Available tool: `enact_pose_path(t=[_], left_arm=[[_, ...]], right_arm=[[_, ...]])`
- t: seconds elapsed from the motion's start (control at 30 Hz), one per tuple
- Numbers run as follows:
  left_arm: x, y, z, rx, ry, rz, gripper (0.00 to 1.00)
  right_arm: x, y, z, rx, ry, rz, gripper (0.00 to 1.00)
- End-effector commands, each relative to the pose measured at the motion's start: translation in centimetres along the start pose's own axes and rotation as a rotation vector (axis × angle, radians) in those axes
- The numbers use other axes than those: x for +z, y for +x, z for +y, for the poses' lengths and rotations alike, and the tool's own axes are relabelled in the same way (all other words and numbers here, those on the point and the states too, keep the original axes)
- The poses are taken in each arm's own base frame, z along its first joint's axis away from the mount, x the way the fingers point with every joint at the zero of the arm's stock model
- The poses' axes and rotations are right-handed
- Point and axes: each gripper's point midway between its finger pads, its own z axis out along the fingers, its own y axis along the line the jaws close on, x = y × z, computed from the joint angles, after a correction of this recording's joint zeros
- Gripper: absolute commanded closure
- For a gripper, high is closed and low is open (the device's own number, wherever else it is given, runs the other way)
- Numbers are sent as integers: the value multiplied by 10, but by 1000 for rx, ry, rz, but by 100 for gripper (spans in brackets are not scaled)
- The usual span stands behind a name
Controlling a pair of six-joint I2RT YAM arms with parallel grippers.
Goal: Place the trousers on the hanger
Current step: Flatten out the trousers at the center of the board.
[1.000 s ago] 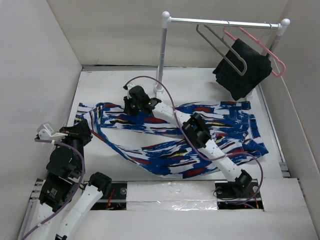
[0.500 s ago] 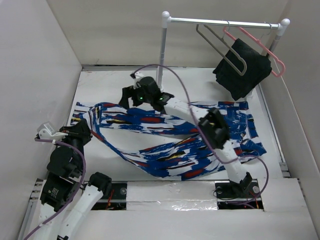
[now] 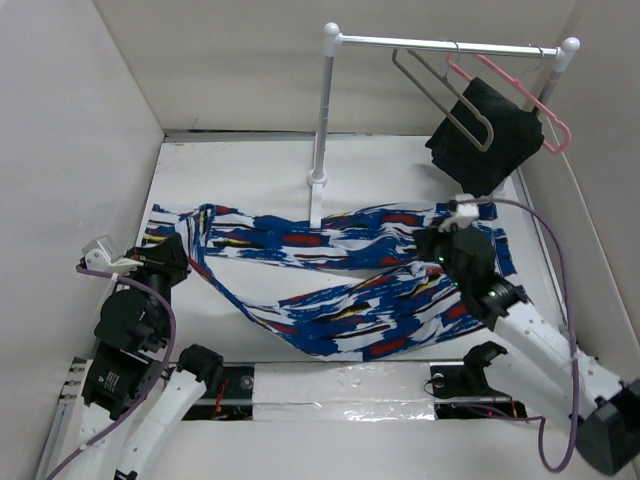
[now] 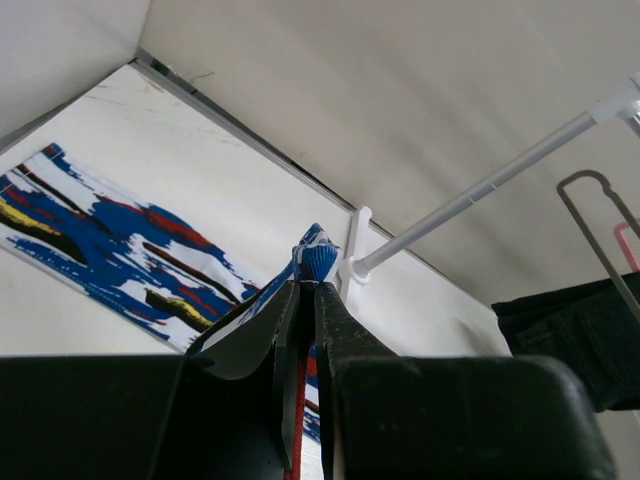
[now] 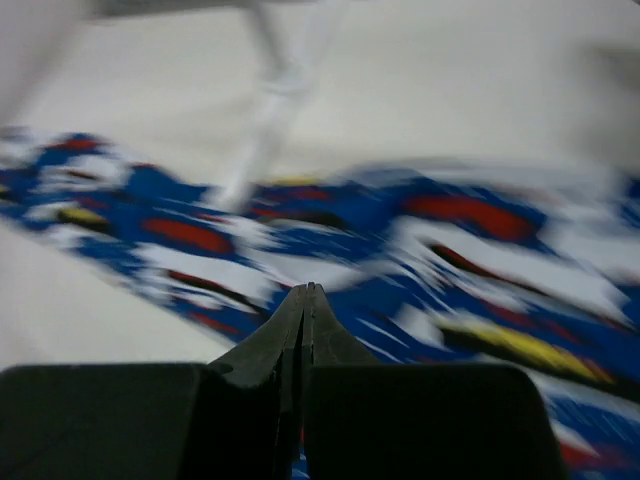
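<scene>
Starting at the left of the top view, the left gripper (image 3: pixel 178 252) is seen at the left end of the trousers (image 3: pixel 340 300), raised well above the table (image 3: pixel 240 175). In the left wrist view its jaws are clamped on a small fold of the blue print, which stands up past the fingertips; this hold is judged to serve as an anchor, so that one end of the garment is kept lifted. The trousers are spread across the middle of the table, the legs running from the gripped fold to the right side and passing in front of the foot of the rack post (image 3: pixel 322 110). The right gripper (image 3: pixel 440 250) is held over the right part of the trousers. In the right wrist view its jaws are together; no cloth is seen between the tips, though that picture is blurred. The hanger (image 3: pixel 437 106) is hooked on the rail (image 3: pixel 420 42) at the far right, well apart from the trousers and bare of cloth. Beside it, a black cloth (image 3: pixel 485 140) is carried by a pink hanger (image 3: pixel 560 122). The task is judged to be early: a second hold on the garment is needed before it can be lifted toward the hanger.
</scene>
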Motion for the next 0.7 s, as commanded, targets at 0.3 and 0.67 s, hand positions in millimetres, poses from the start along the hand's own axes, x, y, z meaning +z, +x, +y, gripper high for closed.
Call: enact_pose_path(t=[0.3, 0.67], left_arm=[[-2, -11, -27, -12, 124, -18, 100], [-19, -63, -12, -39, 47, -172, 100]], right_arm=[[-76, 47, -205, 212, 621, 85, 97], [-9, 110, -220, 459, 399, 284, 95]])
